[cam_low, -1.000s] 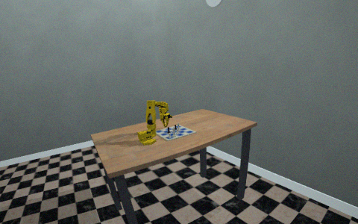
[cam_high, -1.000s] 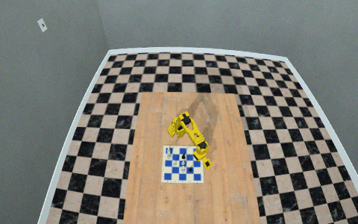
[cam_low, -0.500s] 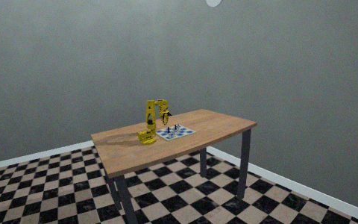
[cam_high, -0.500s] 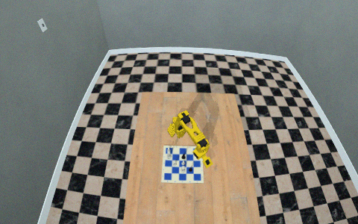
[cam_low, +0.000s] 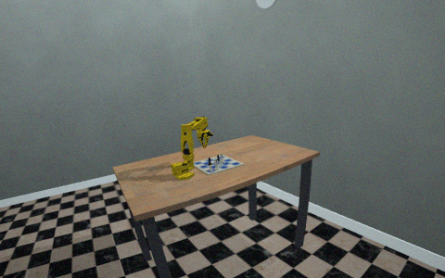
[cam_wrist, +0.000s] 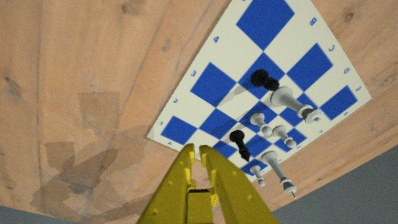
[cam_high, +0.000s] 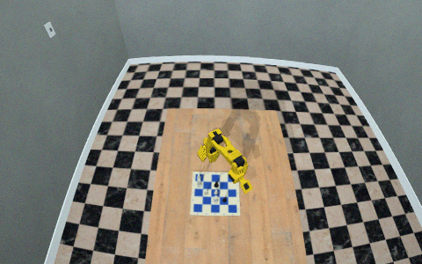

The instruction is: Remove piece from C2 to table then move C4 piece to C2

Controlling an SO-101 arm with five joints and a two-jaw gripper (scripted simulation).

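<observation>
The blue and white board (cam_high: pixel 195 212) (cam_low: pixel 235 163) (cam_wrist: pixel 235 47) lies on the wooden table (cam_high: pixel 263 229) (cam_low: pixel 268 153) (cam_wrist: pixel 75 60). A black bishop (cam_high: pixel 216 181) (cam_wrist: pixel 239 141) stands upright on C2. A tall white piece (cam_high: pixel 214 200) (cam_wrist: pixel 290 102) stands upright on C4. A white pawn (cam_high: pixel 215 192) (cam_wrist: pixel 259 120) stands between them on C3. My gripper (cam_high: pixel 202 155) (cam_low: pixel 206 141) (cam_wrist: pixel 197 149) is shut and empty. It hangs well above the table. In the wrist view its tips lie over the board's row 1 edge, short of the black bishop.
A second black piece (cam_high: pixel 224 200) (cam_wrist: pixel 262 79) stands on B4, beside the tall white piece. More white pieces (cam_high: pixel 206 192) (cam_high: pixel 199 178) stand on the D and E side. The arm's base (cam_high: pixel 245 186) (cam_low: pixel 183 170) sits beside the board's row 1 side.
</observation>
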